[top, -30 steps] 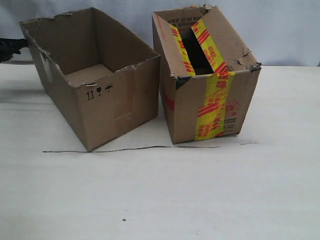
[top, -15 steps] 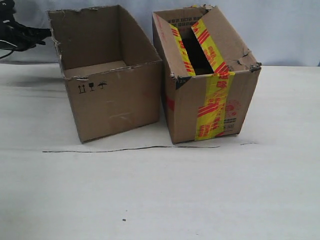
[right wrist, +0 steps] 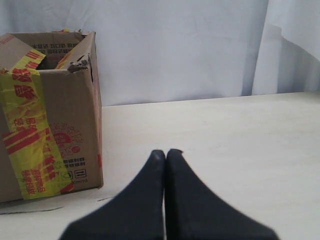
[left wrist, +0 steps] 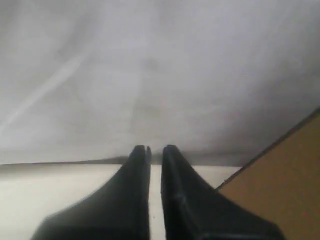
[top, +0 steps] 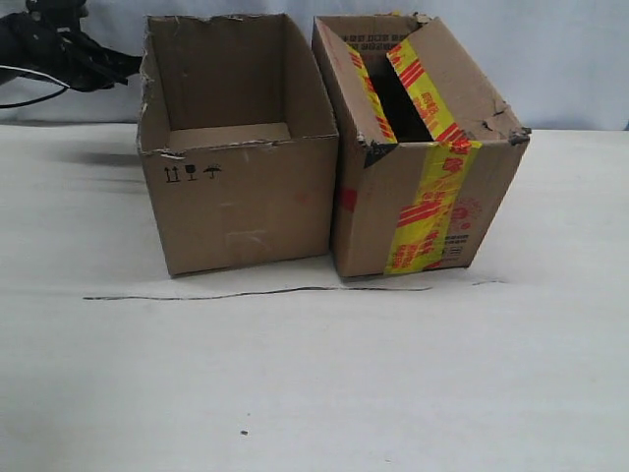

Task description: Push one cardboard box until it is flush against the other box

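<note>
Two boxes stand side by side: the cardboard box [top: 246, 202] appears to touch the other box [top: 423, 187] along their near edges. Empty and open-topped, it should slide lightly (walls flex, so push low near a corner). Just beside its far outer corner hangs the left gripper [left wrist: 156, 150], fingers nearly together, empty; the right gripper [right wrist: 165, 152], closed, holds nothing.

Soft, even light casts only faint shadows on the bench [top: 295, 393]. The left wrist view is hazy and out of focus.
</note>
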